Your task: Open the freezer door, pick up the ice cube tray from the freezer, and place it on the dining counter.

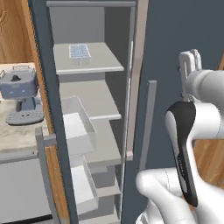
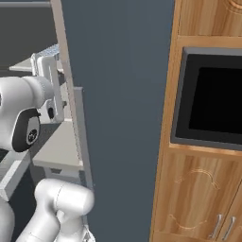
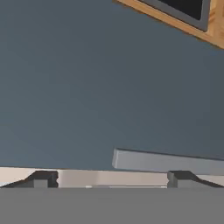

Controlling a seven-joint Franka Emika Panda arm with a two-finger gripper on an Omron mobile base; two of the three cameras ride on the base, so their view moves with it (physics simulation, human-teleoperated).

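Going left to right from where I'm standing: there's a grey espresso machine (image 1: 19, 94) on the marble-look surface (image 1: 17, 133) at about 9 o'clock in the left base view, then the freezer door (image 1: 43, 87) swung open edge-on with its white bins (image 1: 78, 127), then the freezer (image 1: 94, 109) itself with its light grey shelves. The ice cube tray (image 1: 79, 51) is lying flat on the top shelf (image 1: 98, 61), roughly 11 o'clock in that view, nothing touching it.

Further right is the plain dark door (image 2: 118, 118), its grey handle (image 1: 148, 124), and a built-in oven (image 2: 212, 101) in the wood cabinetry at 3 o'clock in the right base view.

The end effector (image 3: 109, 179) has its fingers spread wide apart, holding nothing, and it's pointed at that plain dark door, not into the freezer.

My guess on the tray: light, stiff plastic, probably a bit slick, not fragile. It's thin and sits flat, so I'd pinch it across the narrow width at the front edge, and keep it level so it doesn't tip out of the grip.
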